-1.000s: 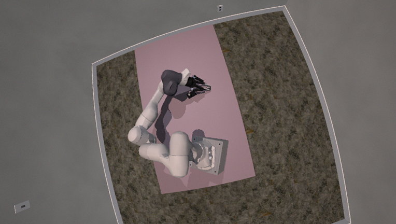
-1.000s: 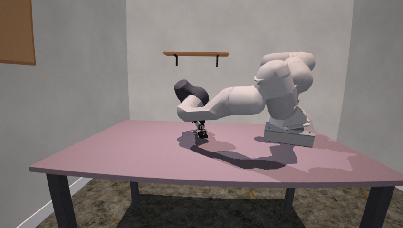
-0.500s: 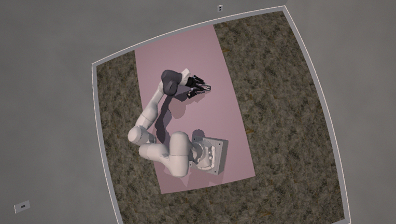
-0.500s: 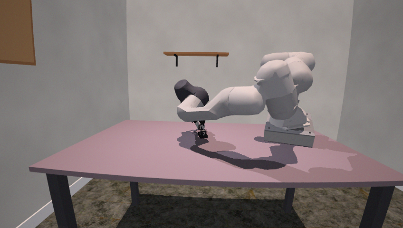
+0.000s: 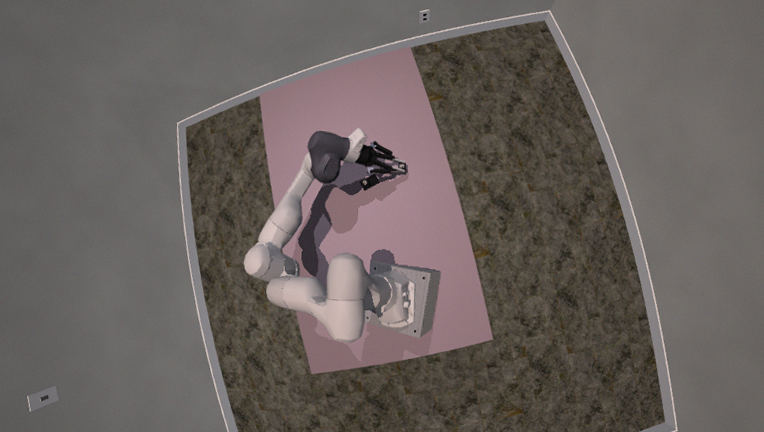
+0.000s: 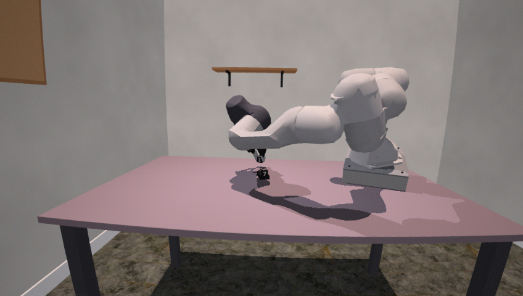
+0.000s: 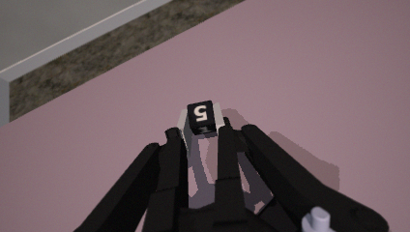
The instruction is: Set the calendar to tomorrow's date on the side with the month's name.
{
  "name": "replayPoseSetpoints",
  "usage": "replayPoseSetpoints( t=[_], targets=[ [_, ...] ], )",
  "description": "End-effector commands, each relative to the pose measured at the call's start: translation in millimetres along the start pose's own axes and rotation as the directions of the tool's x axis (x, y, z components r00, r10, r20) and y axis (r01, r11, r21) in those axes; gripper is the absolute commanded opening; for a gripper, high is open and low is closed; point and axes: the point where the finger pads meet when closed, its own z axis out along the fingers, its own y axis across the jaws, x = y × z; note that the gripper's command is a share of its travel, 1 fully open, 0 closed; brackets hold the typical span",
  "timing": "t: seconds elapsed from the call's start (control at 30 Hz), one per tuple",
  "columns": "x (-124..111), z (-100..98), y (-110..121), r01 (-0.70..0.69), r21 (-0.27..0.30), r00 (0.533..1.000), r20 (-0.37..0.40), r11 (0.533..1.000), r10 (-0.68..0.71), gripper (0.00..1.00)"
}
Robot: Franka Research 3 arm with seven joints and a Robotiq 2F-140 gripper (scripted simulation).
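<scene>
cube w/ a "5" face sits clamped betw the jaws at their tips, black face pointing away from the wrist cam, digit upside down in that view. in ext view the held cube shows a "1" face toward the cam and hangs above the bench, not touching it. jaws are clenched on this cube, fingers pressing its pale side faces. cube has no clear long axis; it's tilted, one corner low in ext view.

below the jaws, a second cube w/ a "7" face lies on the bench, apart from the held one. tray too small to make out.

room: wide bench surface on all sides of the jaws; nearest bench edge is ahead of the jaws in wrist view, floor beyond. arm base well behind.
</scene>
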Motion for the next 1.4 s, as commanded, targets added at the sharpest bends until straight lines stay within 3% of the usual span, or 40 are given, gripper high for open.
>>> replayPoseSetpoints(
  t=[0.0, 0.27, 0.77, 0.97, 1.03, 1.17, 1.37],
  targets=[
    [9, -9.0, 2, 0.018, -0.006, 1.0, -0.001, 1.0, -0.018, 0.16],
    [25, -25.4, 2, 0.018, -0.006, 1.0, -0.001, 1.0, -0.018, 0.16],
    [27, -27.0, 2, 0.018, -0.007, 1.0, 0.005, 1.0, -0.018, 0.16],
    [28, -25.7, 3, 0.021, -0.014, 0.988, 0.151, 1.0, -0.019, 0.16],
    [28, -25.7, 3, 0.021, -0.014, 0.988, 0.151, 1.0, -0.019, 0.16],
    [30, -26.5, 2, 0.019, -0.007, 0.968, 0.25, 1.0, -0.016, 0.16],
    [34, -25.5, 2, 0.019, -0.009, 0.962, 0.273, 1.0, -0.016, 0.16]
  ],
)
